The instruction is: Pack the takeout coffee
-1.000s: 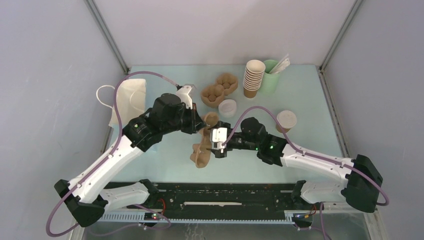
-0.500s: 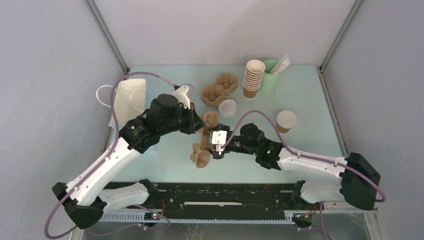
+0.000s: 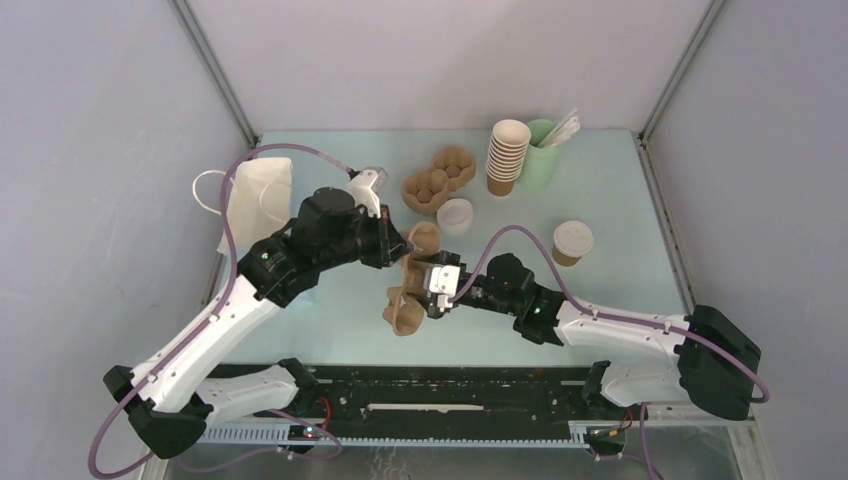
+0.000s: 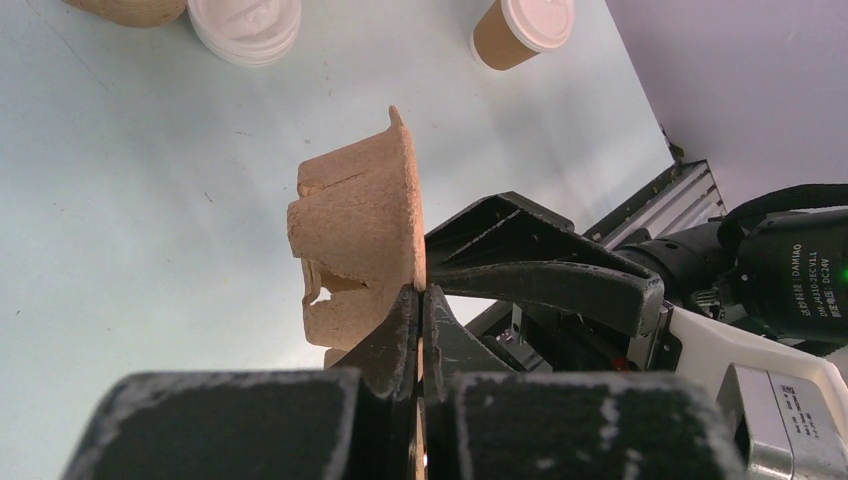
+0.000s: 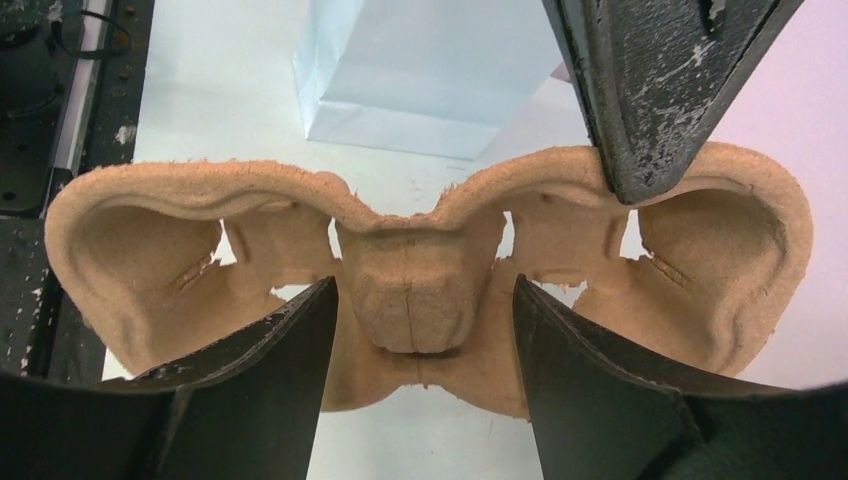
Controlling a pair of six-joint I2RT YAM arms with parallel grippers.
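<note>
Left gripper [image 4: 420,300]: jaws pressed fully together on the thin edge of a brown moulded-pulp cup carrier [image 4: 360,225], which it holds clear of the table [image 3: 330,310] with its cup wells turned sideways. Right gripper [image 5: 422,295]: jaws set apart and level with the carrier, one finger [image 5: 250,400] on each side of the carrier's raised centre hub. The inner edges sit very close to the hub, but contact cannot be confirmed and no grip is evident. In the right wrist view, one finger of the left gripper crosses the carrier's upper right rim, and a white paper bag [image 5: 430,70] lies behind the carrier. In the top view the two grippers meet at the carrier near the middle of the table, the left arm reaching in from the left and the right arm from the right. The takeout coffee [image 3: 572,241], a brown cup with a white lid fitted, stands upright on the right part of the table, well apart from both grippers and the carrier, untouched. A loose white lid [image 3: 455,215] lies beyond the carrier. Further pulp carriers [image 3: 438,178] lie behind that lid. A stack of lidless brown cups [image 3: 507,155] stands at the far edge, just beside a pale green cup of sticks [image 3: 543,152].
</note>
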